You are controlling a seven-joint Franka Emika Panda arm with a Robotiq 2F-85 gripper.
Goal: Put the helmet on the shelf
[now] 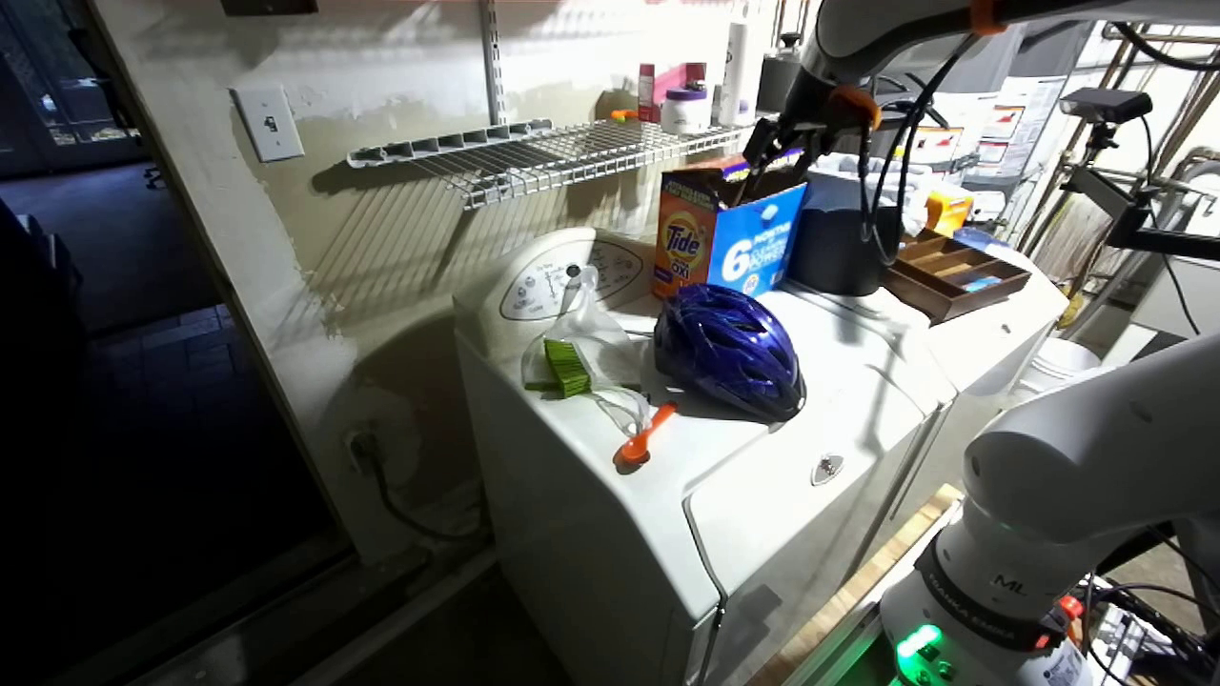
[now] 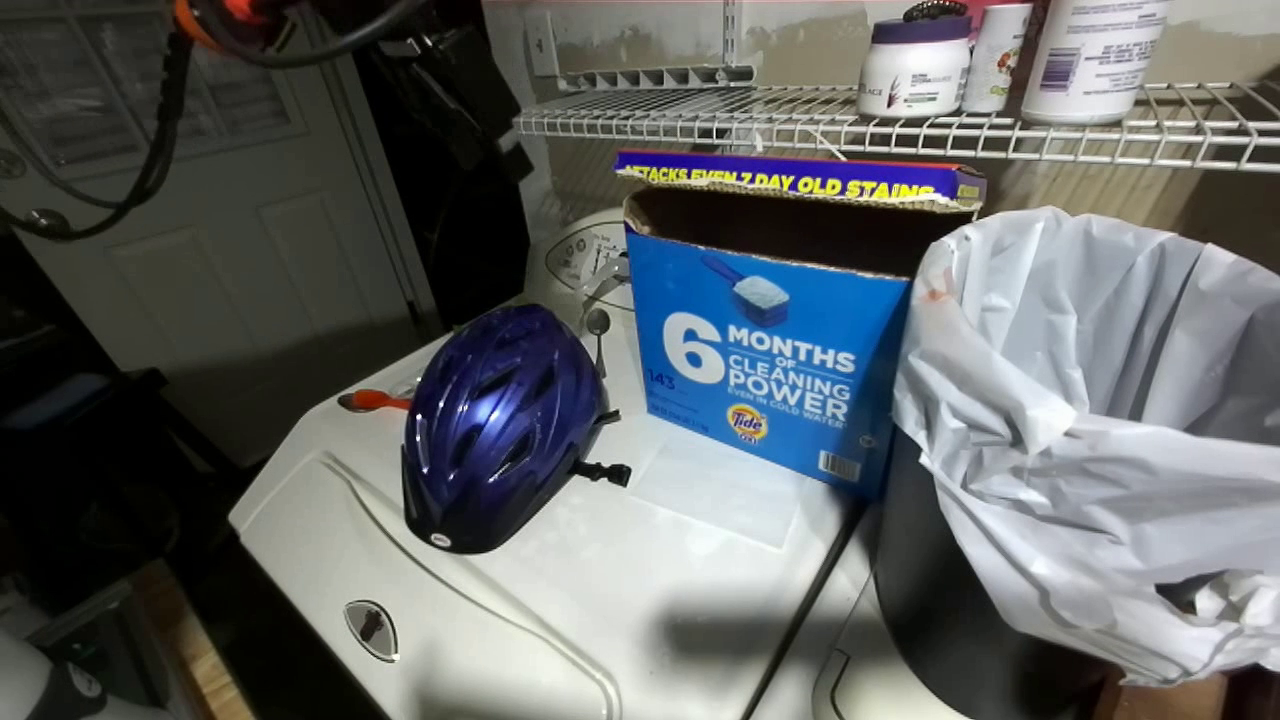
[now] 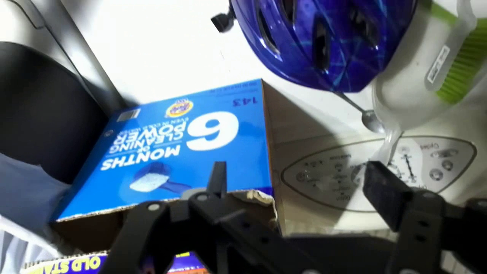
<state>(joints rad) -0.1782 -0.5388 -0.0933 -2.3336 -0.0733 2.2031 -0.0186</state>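
The glossy dark blue helmet [image 1: 732, 348] rests dome up on the white appliance's top, in front of the Tide box. It also shows in an exterior view [image 2: 500, 420], its dark strap on the appliance, and at the top of the wrist view [image 3: 323, 38]. The white wire shelf [image 1: 591, 157] is on the wall above and behind the helmet; it also shows in an exterior view [image 2: 680, 115]. My gripper [image 3: 296, 175] is open with nothing between its fingers. In an exterior view the gripper [image 1: 770, 176] is above the Tide box, higher than the helmet and apart from it.
The open Tide box [image 1: 729, 238] stands behind the helmet, beside a black bin [image 2: 960, 580] with a white liner. A green brush [image 1: 568, 369], plastic bag and orange spoon [image 1: 646, 438] lie near the helmet. Bottles and a jar [image 2: 915, 75] stand on the shelf's far part.
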